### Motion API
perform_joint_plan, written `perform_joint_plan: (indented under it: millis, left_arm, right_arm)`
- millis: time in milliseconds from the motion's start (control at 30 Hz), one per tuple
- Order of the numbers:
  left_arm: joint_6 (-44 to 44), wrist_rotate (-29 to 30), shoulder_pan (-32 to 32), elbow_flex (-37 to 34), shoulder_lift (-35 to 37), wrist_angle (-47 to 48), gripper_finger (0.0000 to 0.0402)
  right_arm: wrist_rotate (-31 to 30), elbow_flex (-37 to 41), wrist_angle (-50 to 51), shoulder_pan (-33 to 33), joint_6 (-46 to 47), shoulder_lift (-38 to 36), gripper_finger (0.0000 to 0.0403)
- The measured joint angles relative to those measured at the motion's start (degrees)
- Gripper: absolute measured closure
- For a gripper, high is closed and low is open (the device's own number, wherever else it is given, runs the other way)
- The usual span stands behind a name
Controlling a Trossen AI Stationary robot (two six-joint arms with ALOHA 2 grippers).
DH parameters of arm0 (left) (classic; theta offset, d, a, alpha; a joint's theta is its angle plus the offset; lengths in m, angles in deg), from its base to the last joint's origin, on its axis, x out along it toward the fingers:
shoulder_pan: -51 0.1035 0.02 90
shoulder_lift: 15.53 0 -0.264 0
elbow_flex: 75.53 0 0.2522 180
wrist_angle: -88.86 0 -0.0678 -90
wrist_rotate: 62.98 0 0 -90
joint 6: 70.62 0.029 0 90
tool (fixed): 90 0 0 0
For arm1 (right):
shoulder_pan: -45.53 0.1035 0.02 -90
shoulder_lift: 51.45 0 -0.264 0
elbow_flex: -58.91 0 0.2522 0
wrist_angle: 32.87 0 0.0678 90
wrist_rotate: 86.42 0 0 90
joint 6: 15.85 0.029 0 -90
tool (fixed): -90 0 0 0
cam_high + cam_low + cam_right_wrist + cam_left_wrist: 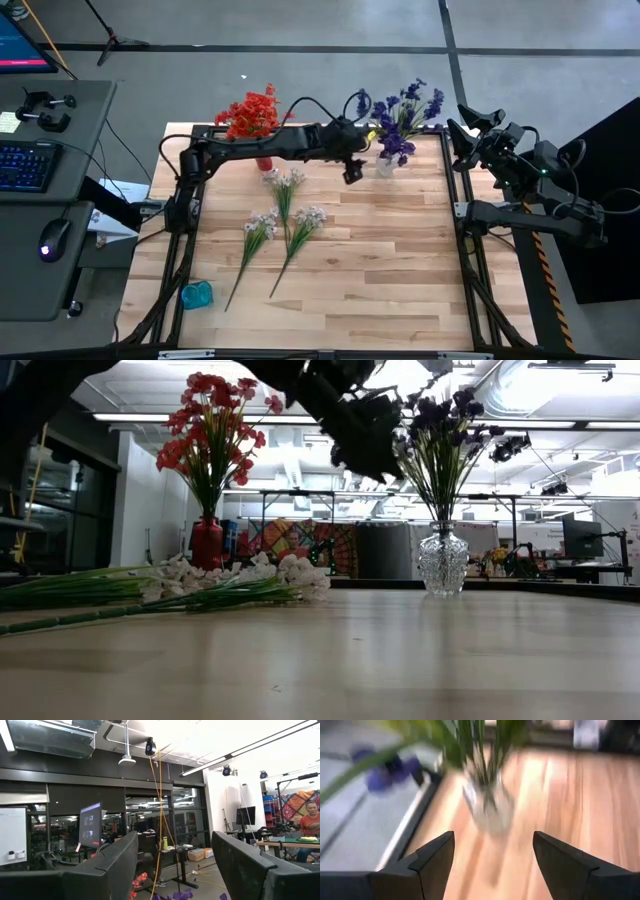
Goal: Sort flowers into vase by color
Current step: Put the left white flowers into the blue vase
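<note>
Red flowers [250, 112] stand in a red vase [207, 543] near the table's far left. Purple flowers [402, 115] stand in a clear glass vase [442, 560] at the far right; the same vase [487, 805] shows in the left wrist view. Three white sprigs [285, 215] lie flat mid-table, stems toward the near edge; the low view shows these white sprigs [235, 580] too. My left gripper [352, 170] hovers open just left of the glass vase, holding nothing. My right gripper [468, 135] waits open at the table's far right edge, raised.
A small blue object [196, 294] lies near the table's near left corner. Bare wood [400, 270] spreads over the near right half. A desk with keyboard [22, 165] and mouse stands left of the table. A person [309, 827] sits far off in the room.
</note>
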Motion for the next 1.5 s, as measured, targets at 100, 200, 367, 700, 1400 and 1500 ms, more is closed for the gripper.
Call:
perform_joint_plan:
  millis: [100,200,367,700,1400,1500]
  left_arm:
    - [-3.1,-1.0,-0.1,-0.4,0.5,8.7,0.0144]
    - [-8.4,-3.8,-0.9,-1.5,0.7,13.9,0.0144]
    - [-12.0,-3.2,-5.8,-4.0,2.9,19.9,0.0148]
    - [-21.1,0.2,-16.3,-22.7,20.6,24.0,0.0154]
    - [-83.5,-15.7,-34.6,-44.3,28.6,39.0,0.0154]
    - [-88.8,-15.6,-36.6,-44.3,27.1,38.9,0.0154]
  right_arm:
    - [0.0,0.0,0.0,0.0,0.0,0.0,0.016]
    - [0.0,0.0,0.0,0.0,0.0,0.0,0.016]
    - [0.0,0.0,0.0,0.0,0.1,0.0,0.016]
    - [-0.4,0.0,1.4,0.0,9.5,0.0,0.016]
    - [-0.4,0.0,13.3,0.0,15.6,0.0,0.016]
    - [-0.4,0.0,16.2,0.0,15.5,0.0,0.016]
